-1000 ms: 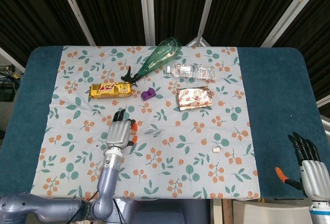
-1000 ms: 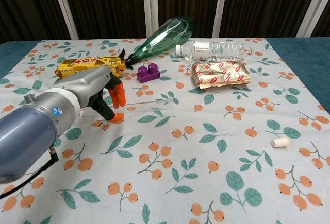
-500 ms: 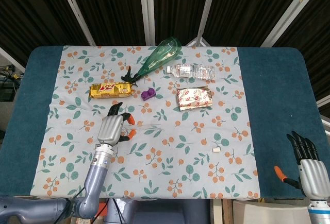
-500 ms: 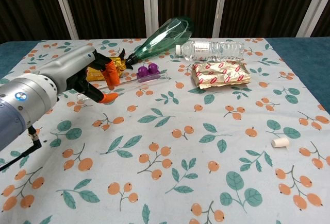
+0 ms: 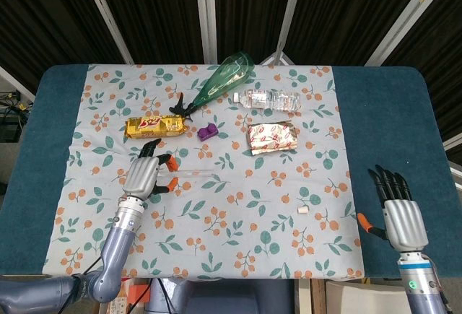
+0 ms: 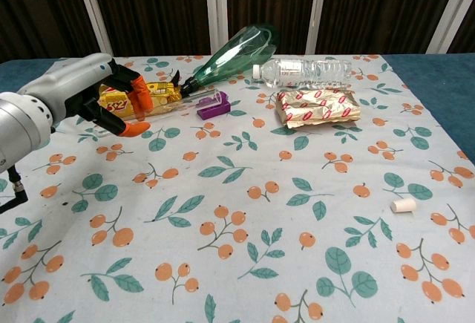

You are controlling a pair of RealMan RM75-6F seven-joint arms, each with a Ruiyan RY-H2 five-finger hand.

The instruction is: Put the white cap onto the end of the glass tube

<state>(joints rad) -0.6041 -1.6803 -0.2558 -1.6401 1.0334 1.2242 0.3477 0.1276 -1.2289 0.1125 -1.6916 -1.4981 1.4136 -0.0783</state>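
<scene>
My left hand (image 5: 144, 175) (image 6: 110, 100) pinches one end of the clear glass tube (image 5: 193, 175) (image 6: 194, 101) between orange-tipped fingers. It holds the tube above the cloth, and the free end points right, toward the purple brick (image 6: 214, 105). The small white cap (image 5: 304, 209) (image 6: 404, 205) lies alone on the floral cloth at the right, far from the tube. My right hand (image 5: 395, 213) hovers over the blue table edge, right of the cap, with its fingers spread and nothing in it. The chest view does not show this hand.
Along the back lie a green glass bottle (image 5: 225, 78), a clear water bottle (image 5: 271, 99), a yellow snack pack (image 5: 154, 124), the purple brick (image 5: 208, 131) and a red-patterned foil pack (image 5: 272, 137). The floral cloth (image 5: 238, 242) covers the middle of the blue table (image 5: 382, 133).
My left hand has lifted the tube off the cloth and carried it left and back. My right hand has come forward, further into the head view.
</scene>
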